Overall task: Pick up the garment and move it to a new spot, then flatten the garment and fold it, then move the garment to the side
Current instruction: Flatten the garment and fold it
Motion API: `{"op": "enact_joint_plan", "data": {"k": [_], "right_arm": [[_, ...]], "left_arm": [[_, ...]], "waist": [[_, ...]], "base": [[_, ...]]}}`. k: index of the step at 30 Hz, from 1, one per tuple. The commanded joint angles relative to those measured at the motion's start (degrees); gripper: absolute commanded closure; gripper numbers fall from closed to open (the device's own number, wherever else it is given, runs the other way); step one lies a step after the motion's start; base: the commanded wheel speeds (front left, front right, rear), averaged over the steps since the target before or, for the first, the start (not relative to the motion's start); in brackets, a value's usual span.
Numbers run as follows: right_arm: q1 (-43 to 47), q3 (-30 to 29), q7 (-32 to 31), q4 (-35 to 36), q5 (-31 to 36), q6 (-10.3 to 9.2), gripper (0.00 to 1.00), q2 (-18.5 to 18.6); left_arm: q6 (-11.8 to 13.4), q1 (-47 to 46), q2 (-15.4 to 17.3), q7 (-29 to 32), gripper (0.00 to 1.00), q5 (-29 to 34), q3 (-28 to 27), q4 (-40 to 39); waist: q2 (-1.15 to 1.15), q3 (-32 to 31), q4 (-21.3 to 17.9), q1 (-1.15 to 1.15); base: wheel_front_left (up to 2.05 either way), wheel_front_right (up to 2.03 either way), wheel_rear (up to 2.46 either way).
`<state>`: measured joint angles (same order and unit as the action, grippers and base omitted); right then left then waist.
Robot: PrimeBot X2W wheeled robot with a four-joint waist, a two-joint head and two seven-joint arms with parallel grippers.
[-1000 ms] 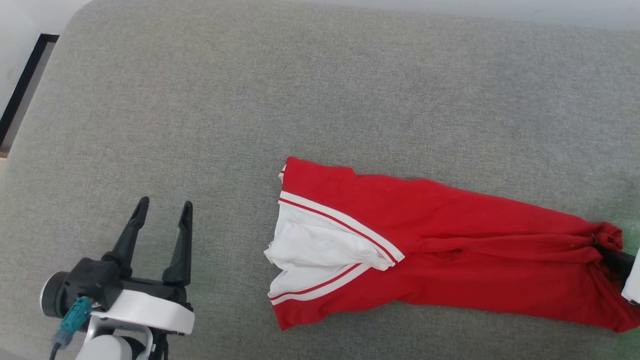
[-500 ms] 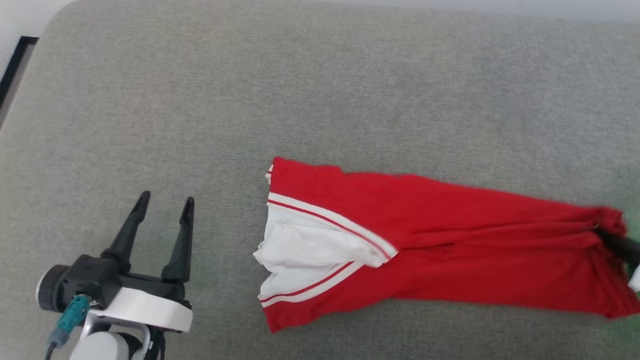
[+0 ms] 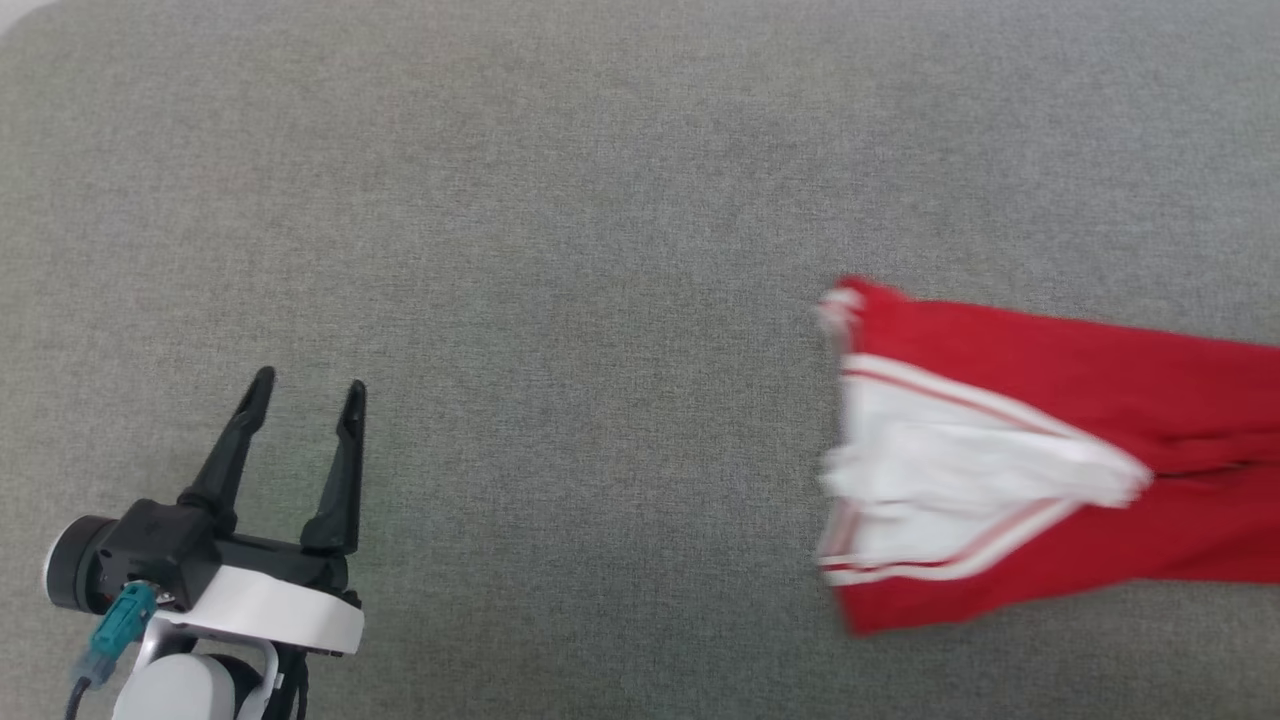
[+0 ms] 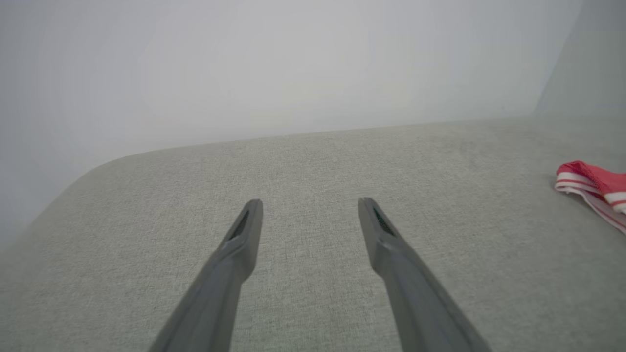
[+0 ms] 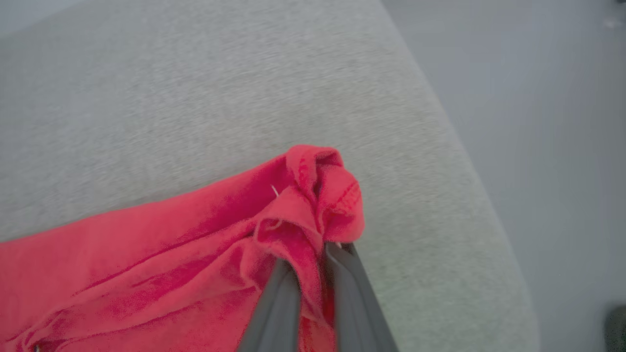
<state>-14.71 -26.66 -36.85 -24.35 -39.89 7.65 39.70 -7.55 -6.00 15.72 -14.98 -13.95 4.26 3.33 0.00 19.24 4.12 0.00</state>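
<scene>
Right wrist view shows the right gripper (image 5: 315, 259) clamped on a small bunch of the red jersey (image 5: 171, 244), which friction against the grey cushion (image 5: 195, 88) could tug free; the left gripper (image 3: 307, 385) gapes empty.

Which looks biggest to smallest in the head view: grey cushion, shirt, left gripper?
1. grey cushion
2. shirt, though cut off at the right edge
3. left gripper, jaws open; nearer the camera, so it looks bigger than it is
</scene>
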Motion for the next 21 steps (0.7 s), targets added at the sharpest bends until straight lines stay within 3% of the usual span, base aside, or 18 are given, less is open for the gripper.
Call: {"op": "enact_joint_plan", "data": {"k": [1, 5, 9, 21], "right_arm": [[-0.6, -1.0, 0.5, -0.4, 0.7, -0.31, 1.0, 0.4], [-1.6, -3.4, 0.4, -1.3, 2.0, -0.22, 1.0, 0.1], [-1.3, -1.1, -0.6, 1.3, 1.6, -0.19, 1.0, -1.6], [4.3, 17.1, -7.2, 23.8, 1.5, -0.18, 1.0, -6.4]], "left_arm": [[0.1, -0.8, 0.2, -0.3, 0.0, 0.0, 0.2, 0.1], [0.1, -0.5, 0.3, -0.3, 0.0, -0.5, 0.4, 0.6], [0.1, 0.2, 0.2, -0.3, 0.0, -0.4, 0.9, 1.4], [0.1, 1.5, 0.3, -0.3, 0.0, -0.9, 2.4, 2.6]], "waist": [[0.0, 0.0, 0.1, 0.0], [0.0, -0.5, 0.1, 0.0], [0.0, -1.3, 0.0, 0.0], [0.0, -4.0, 0.9, 0.0]], "base": [[0.0, 0.0, 0.0], [0.0, 0.0, 0.0], [0.0, 0.0, 0.0], [0.0, 0.0, 0.0]]}}
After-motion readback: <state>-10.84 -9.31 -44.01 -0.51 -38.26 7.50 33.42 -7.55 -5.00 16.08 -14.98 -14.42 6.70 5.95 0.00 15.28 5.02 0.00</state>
